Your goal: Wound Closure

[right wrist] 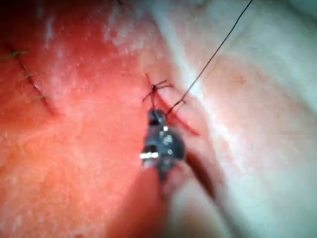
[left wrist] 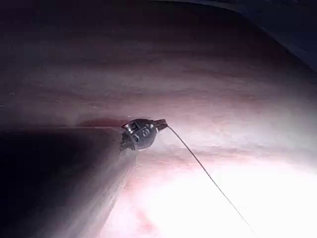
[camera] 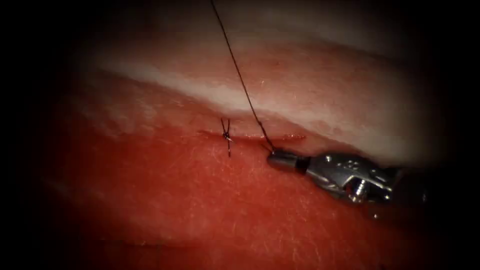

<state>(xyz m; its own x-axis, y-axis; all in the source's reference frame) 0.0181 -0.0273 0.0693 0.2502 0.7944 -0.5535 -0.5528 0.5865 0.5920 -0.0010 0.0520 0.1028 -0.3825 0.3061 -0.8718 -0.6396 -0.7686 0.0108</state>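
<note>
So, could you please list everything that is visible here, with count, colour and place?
tissue: one piece, red and pale, under everything.
cut: one, red line, across the middle of the tissue.
knot: one finished stitch, dark, short ends, on the left part of the cut.
thread: one strand, dark, taut, from the cut upward.
needle: I cannot see it.
right tool: one, metal, at the cut where the thread meets the tissue, jaws shut.
left tool: one, metal, holding the thread, above the tissue.

We see a dark bluish surface [left wrist: 290,22] past the far edge and short greenish stitches [right wrist: 28,76] along a separate line.
</note>
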